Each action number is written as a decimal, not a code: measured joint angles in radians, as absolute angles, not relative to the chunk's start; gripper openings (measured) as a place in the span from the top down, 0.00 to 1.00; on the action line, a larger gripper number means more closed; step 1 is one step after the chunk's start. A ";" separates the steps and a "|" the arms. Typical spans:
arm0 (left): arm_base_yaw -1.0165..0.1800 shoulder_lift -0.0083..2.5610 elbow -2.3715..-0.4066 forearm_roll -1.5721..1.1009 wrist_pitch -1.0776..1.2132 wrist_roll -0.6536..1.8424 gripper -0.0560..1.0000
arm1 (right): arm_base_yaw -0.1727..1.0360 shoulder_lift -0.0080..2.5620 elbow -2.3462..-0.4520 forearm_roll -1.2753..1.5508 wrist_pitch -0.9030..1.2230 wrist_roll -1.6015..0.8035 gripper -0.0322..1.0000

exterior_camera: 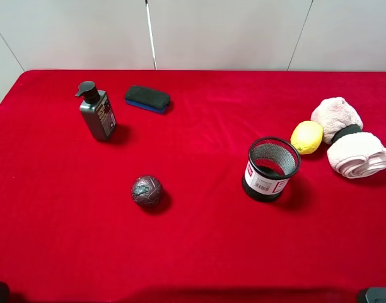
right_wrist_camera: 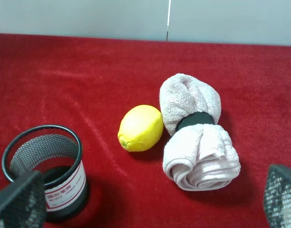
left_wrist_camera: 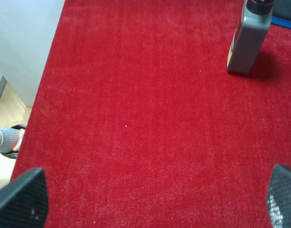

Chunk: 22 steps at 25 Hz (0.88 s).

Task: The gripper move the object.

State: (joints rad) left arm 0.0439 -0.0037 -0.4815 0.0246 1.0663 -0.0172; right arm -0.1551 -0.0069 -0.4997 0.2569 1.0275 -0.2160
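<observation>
One black mesh cup (exterior_camera: 272, 168) standing upright on the red table (exterior_camera: 199, 246), nothing visible inside. One lemon (exterior_camera: 306, 137), one pump bottle (exterior_camera: 97, 112), one eraser (exterior_camera: 147, 98), one dark ball (exterior_camera: 147, 190). Pink towel (exterior_camera: 347, 137) lying far right, touching the lemon, two fluffy lobes cinched by a black band. Left gripper (left_wrist_camera: 155, 202) and right gripper (right_wrist_camera: 155, 202) both spread wide, holding nothing.

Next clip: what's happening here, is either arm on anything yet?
Nothing is held. Both grippers are open at the near edge of the red table: the left gripper over bare cloth, the right gripper facing the pink towel roll. The roll lies untouched beside the lemon, behind the mesh cup.
</observation>
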 joint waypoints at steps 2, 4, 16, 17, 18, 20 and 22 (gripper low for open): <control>0.044 -0.004 -0.482 0.025 1.066 -0.017 0.09 | -0.155 -0.007 -0.500 0.257 1.028 -0.216 0.30; 0.044 -0.004 -0.482 0.025 1.066 -0.017 0.10 | -0.155 -0.007 -0.500 0.257 1.028 -0.216 0.30; 0.044 -0.004 -0.482 0.025 1.066 -0.017 0.10 | -0.155 -0.007 -0.500 0.257 1.028 -0.215 0.30; 0.044 -0.004 -0.482 0.025 1.066 -0.017 0.10 | -0.155 -0.007 -0.500 0.257 1.028 -0.215 0.30; 0.044 -0.004 -0.482 0.025 1.066 -0.017 0.10 | -0.155 -0.007 -0.500 0.257 1.028 -0.215 0.30; 0.044 -0.004 -0.482 0.025 1.066 -0.017 0.10 | -0.155 -0.007 -0.500 0.257 1.028 -0.215 0.30; 0.044 -0.004 -0.482 0.025 1.066 -0.017 0.10 | -0.155 -0.007 -0.500 0.257 1.028 -0.215 0.30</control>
State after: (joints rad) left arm 0.0439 -0.0037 -0.4815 0.0246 1.0663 -0.0172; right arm -0.1551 -0.0069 -0.4997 0.2569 1.0275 -0.2152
